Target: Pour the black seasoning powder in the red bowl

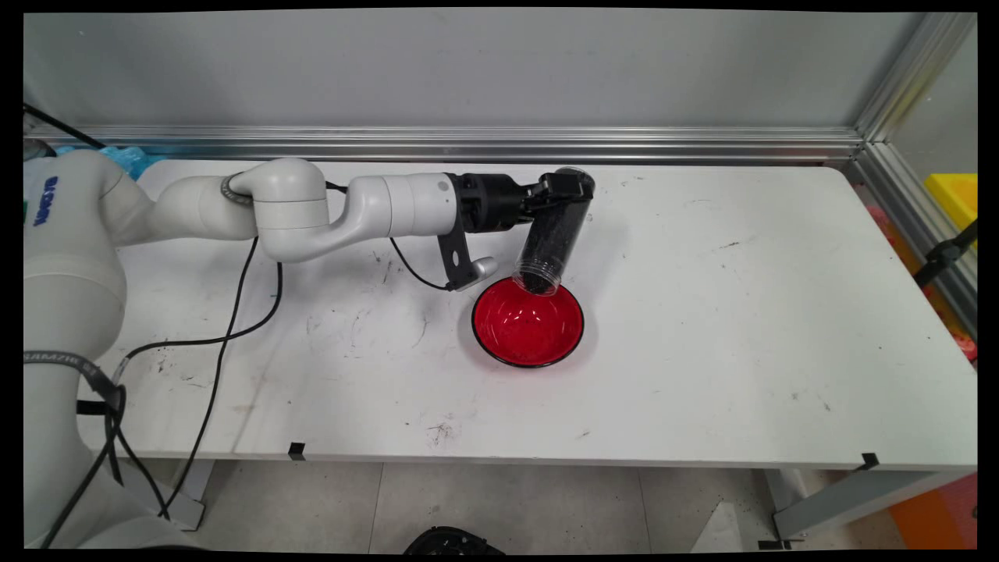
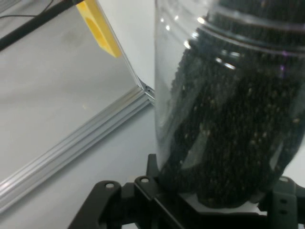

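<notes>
- Black two-finger gripper (image 1: 563,187): clamped on the closed end of a clear plastic cylindrical jar (image 1: 552,242) filled with fine black grains (image 2: 228,124).
- Jar attitude: tilted steeply, open mouth pointing down, directly above the far rim of a round red bowl with a black edge (image 1: 528,324).
- Bowl: standing on the white table (image 1: 741,312), near its middle; red inside looks largely bare.
- Black cable (image 1: 234,312): hanging from the arm onto the table's left part.
- Aluminium rail (image 1: 468,144): running along the table's far edge.
</notes>
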Robot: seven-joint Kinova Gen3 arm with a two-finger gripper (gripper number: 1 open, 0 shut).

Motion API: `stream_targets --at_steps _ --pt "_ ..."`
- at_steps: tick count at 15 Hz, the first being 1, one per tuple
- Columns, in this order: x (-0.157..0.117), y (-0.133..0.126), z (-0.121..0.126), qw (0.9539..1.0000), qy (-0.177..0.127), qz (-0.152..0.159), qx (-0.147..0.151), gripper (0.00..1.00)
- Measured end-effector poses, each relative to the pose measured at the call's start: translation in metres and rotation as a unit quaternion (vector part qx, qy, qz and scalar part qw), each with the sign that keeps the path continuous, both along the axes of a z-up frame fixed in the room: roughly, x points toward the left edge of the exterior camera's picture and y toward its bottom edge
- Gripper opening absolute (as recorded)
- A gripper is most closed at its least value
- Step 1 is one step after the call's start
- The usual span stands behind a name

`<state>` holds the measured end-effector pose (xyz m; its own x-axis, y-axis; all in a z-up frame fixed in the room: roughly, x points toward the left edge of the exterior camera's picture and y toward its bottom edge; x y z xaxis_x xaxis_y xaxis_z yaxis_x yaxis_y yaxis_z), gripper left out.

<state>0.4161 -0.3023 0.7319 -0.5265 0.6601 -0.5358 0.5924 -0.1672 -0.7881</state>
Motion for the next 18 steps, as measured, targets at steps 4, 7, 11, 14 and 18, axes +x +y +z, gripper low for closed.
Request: stream_targets --at_steps 4,7,11,14,18 --pt "-0.0023 -0.0015 0.0007 0.9999 -0.001 -0.007 -0.012 0.00" --pt "-0.0038 -0.0028 0.0012 0.9997 -0.001 -0.012 -0.020 0.00" --pt "-0.0045 -0.0028 0.0005 0.9995 -0.003 -0.017 -0.026 0.00" --pt "-0.0043 -0.0024 -0.0002 0.9994 -0.004 -0.020 -0.028 0.00" --pt "-0.0041 -0.0014 -0.0010 0.9993 -0.006 -0.021 -0.030 0.00"
